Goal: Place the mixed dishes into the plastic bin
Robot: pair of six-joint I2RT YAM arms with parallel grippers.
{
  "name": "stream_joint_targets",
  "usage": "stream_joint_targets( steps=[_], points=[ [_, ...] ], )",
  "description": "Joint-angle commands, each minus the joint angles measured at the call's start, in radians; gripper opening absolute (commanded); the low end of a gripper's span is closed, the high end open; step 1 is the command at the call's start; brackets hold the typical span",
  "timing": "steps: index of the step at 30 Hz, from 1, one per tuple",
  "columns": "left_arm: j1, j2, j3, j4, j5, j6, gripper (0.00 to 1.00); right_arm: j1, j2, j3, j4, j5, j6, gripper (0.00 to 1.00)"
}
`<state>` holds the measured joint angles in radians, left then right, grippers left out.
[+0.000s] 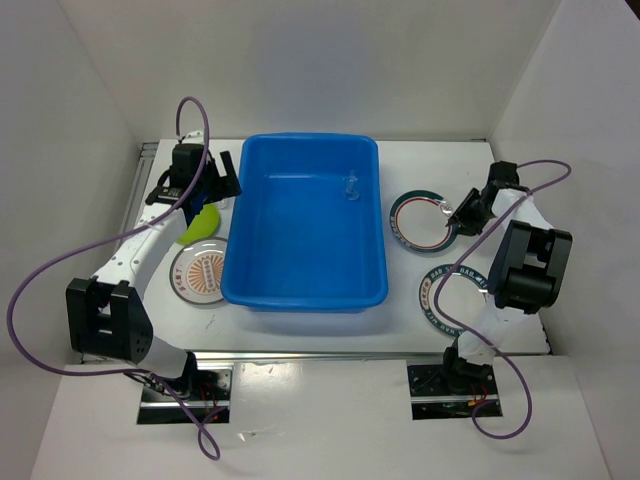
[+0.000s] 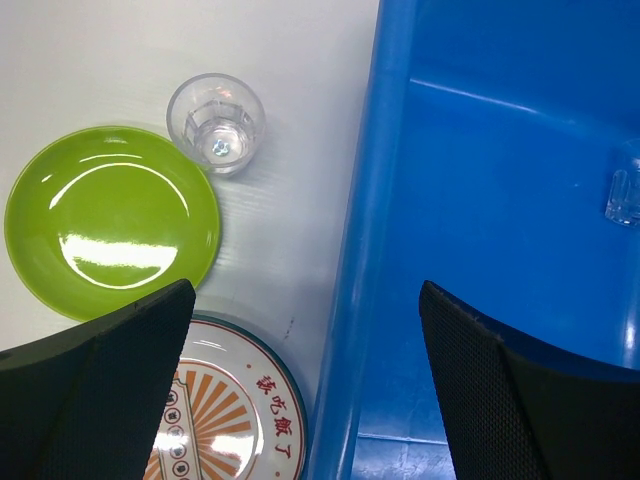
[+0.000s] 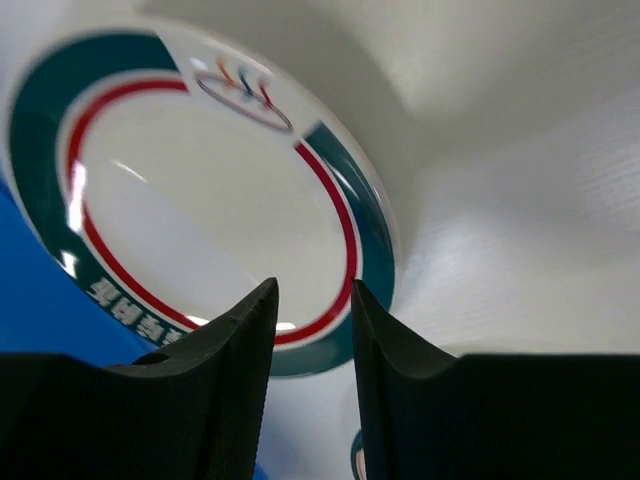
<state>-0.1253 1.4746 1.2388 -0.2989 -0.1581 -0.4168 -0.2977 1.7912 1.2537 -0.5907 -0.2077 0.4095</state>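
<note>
Right claw (image 3: pixel 312 290), partly open over the rim of a teal-rimmed white plate (image 3: pixel 200 200) near the right edge of the desk (image 1: pixel 430 165), looks about to grip. Blue bin (image 1: pixel 300 298) sits mid-desk, one clear cup (image 1: pixel 352 188) inside. Left claw (image 2: pixel 305 295) hangs spread wide. Next call: close on the rim, lift, swing over the bin's wall, release.

- Bright blue plastic bin (image 1: pixel 300 250) mid-surface, one clear cup (image 1: pixel 351 187) inside.
- To its left: lime-green plate (image 2: pixel 110 220), second clear cup (image 2: pixel 216 123) upright, orange-patterned plate (image 1: pixel 198 272).
- To its right: far teal-rimmed plate (image 1: pixel 420 222), near teal-rimmed plate (image 1: pixel 448 298).
</note>
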Motion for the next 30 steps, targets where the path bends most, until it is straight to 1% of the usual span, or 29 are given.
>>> stream_joint_targets(
  steps=[1, 3, 4, 5, 8, 11, 12, 17, 21, 24, 27, 30],
  points=[
    [0.003, -0.033, 0.014, 0.015, 0.014, 0.026, 1.00, 0.014, 0.017, 0.122, 0.019, 0.031, 0.011, 0.41],
    [0.003, -0.033, 0.014, 0.015, 0.014, 0.026, 1.00, 0.014, 0.028, 0.173, -0.014, 0.088, 0.011, 0.48],
    [0.003, -0.033, 0.014, 0.015, 0.014, 0.026, 1.00, 0.014, 0.040, 0.182, -0.023, 0.143, 0.011, 0.50],
    [0.003, -0.033, 0.014, 0.015, 0.014, 0.026, 1.00, 0.014, 0.040, 0.191, -0.032, 0.163, 0.000, 0.52],
    [0.003, -0.033, 0.014, 0.015, 0.014, 0.026, 1.00, 0.014, 0.095, 0.204, -0.073, 0.194, -0.029, 0.53],
    [0.003, -0.033, 0.024, 0.015, 0.014, 0.026, 1.00, 0.014, 0.143, 0.204, -0.087, 0.144, -0.040, 0.53],
    [0.003, -0.033, 0.033, 0.006, 0.014, 0.026, 1.00, 0.014, 0.143, 0.176, -0.087, 0.134, -0.040, 0.53],
    [0.003, -0.024, 0.042, 0.006, 0.014, 0.026, 1.00, 0.043, 0.143, 0.112, -0.087, 0.134, -0.040, 0.53],
    [0.003, -0.023, 0.042, 0.006, 0.023, 0.026, 1.00, 0.054, 0.134, 0.072, -0.055, 0.104, -0.040, 0.53],
    [0.003, -0.023, 0.042, 0.006, 0.023, 0.026, 1.00, 0.054, 0.111, 0.052, -0.021, 0.065, -0.040, 0.47],
    [0.003, -0.023, 0.042, 0.006, 0.023, 0.035, 1.00, 0.054, 0.080, 0.014, 0.038, 0.011, -0.028, 0.47],
    [0.003, -0.023, 0.042, 0.006, 0.023, 0.035, 1.00, 0.054, 0.045, -0.036, 0.077, -0.009, 0.017, 0.47]
  ],
)
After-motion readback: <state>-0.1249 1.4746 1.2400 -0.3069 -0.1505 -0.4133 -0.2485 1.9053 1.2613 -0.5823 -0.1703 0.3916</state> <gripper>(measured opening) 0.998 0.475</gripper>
